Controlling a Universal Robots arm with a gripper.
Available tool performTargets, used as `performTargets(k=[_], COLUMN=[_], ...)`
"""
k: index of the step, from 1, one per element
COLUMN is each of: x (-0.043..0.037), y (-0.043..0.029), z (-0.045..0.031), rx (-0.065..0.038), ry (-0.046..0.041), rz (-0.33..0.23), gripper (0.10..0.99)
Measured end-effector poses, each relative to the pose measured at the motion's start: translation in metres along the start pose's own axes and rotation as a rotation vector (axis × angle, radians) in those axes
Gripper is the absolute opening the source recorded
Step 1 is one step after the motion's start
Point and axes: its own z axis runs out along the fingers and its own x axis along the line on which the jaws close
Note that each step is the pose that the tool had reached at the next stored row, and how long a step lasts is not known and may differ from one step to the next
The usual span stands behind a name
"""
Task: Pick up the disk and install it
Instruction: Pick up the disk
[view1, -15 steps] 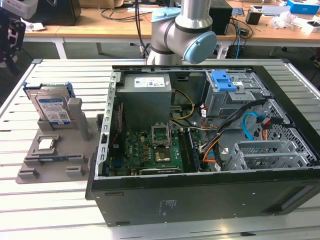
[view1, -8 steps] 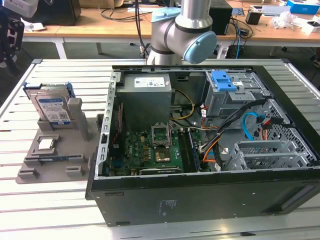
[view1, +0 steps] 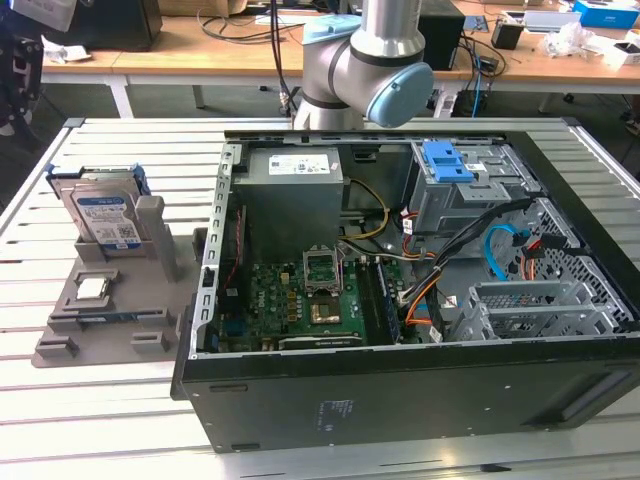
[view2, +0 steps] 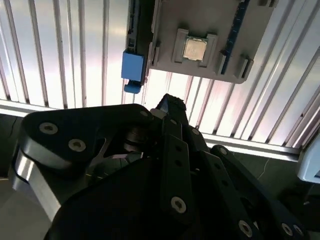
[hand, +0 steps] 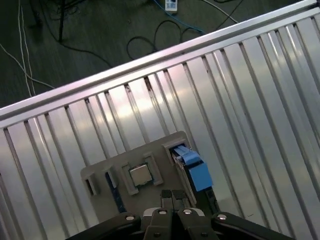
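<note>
Standing spot of the disk: the disk (view1: 103, 215) sits on edge in an upright slot at the back of the grey holder plate (view1: 60, 322), with its white-and-blue label facing the camera in the exterior view.
Disk rails: a blue rail runs along its edge. In the first wrist view the disk (hand: 186, 165) is seen edge-on, with a blue tab at its end.
Holder plate: it lies flat on the slatted metal table (view1: 90, 410), to the exterior view's left of the computer case and apart from it.
Processor chip: a small square silver chip (view1: 93, 288) lies in a recess of the plate, just in front of the disk. It also shows in both wrist views (hand: 140, 175) (view2: 194, 48).
Gripper: in the first wrist view the gripper (hand: 173, 194) hangs above the holder plate, near the chip and the disk, touching neither.
Jaws: the two dark fingers are pressed together with nothing between them.
Second wrist view: the gripper's tip (view2: 170, 102) points toward the plate's edge, with the table slats behind it.
Arm: the grey arm with a pale blue joint cap (view1: 372, 60) rises behind the case.
Computer case: the black case (view1: 400, 400) lies on its side with the panel off and the green board exposed.
Drive cage: the grey metal cage (view1: 470, 200) with a blue latch (view1: 447, 160) sits in the far corner of the case, well apart from the disk.
</note>
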Motion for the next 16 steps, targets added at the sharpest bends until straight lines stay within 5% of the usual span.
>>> performTargets(k=[16], x=[0.0000], y=[0.0000], z=[0.0000], rx=[-0.008], ry=[0.0143], rz=[-0.320], gripper=[0.106])
